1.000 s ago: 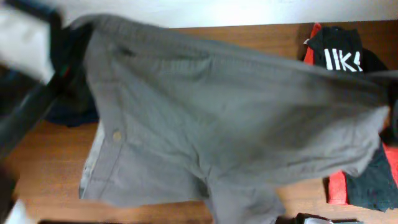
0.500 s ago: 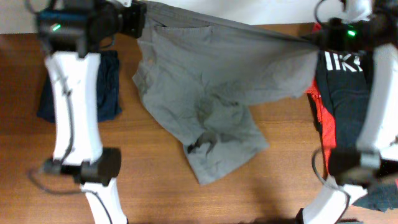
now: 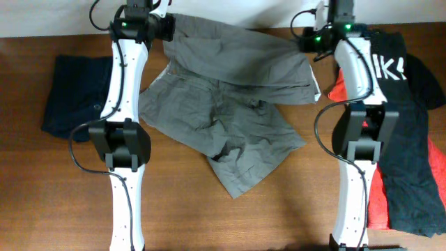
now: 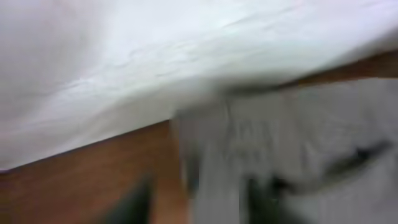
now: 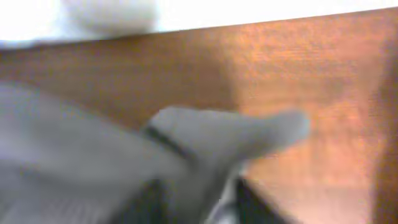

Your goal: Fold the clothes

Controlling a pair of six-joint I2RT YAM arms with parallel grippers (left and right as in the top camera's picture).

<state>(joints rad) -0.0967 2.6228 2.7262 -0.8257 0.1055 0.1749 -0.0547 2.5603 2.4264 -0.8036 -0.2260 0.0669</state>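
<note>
The grey-khaki trousers [image 3: 223,104] lie spread in the middle of the wooden table, their far edge doubled over into a band, one leg pointing to the near side. My left gripper [image 3: 166,26] is at the band's far left corner. In the left wrist view its dark fingers [image 4: 140,202] stand apart, open, with wood and the cloth edge [image 4: 298,143] between them. My right gripper [image 3: 303,40] is at the far right corner. Its fingers [image 5: 255,202] are also apart, open, and a fold of the grey cloth [image 5: 205,137] lies between them. Both wrist views are blurred.
Dark navy trousers [image 3: 73,94] lie folded at the far left. On the right, a black T-shirt with white print [image 3: 390,66] sits on a pile with a red garment [image 3: 376,202] and dark cloth [image 3: 411,167]. A white wall [image 3: 230,10] borders the table's far edge.
The trousers, held up and stretched between both grippers, have come down onto the table with the far edge folded over. Both grippers have moved to the far edge and their jaws have parted.
</note>
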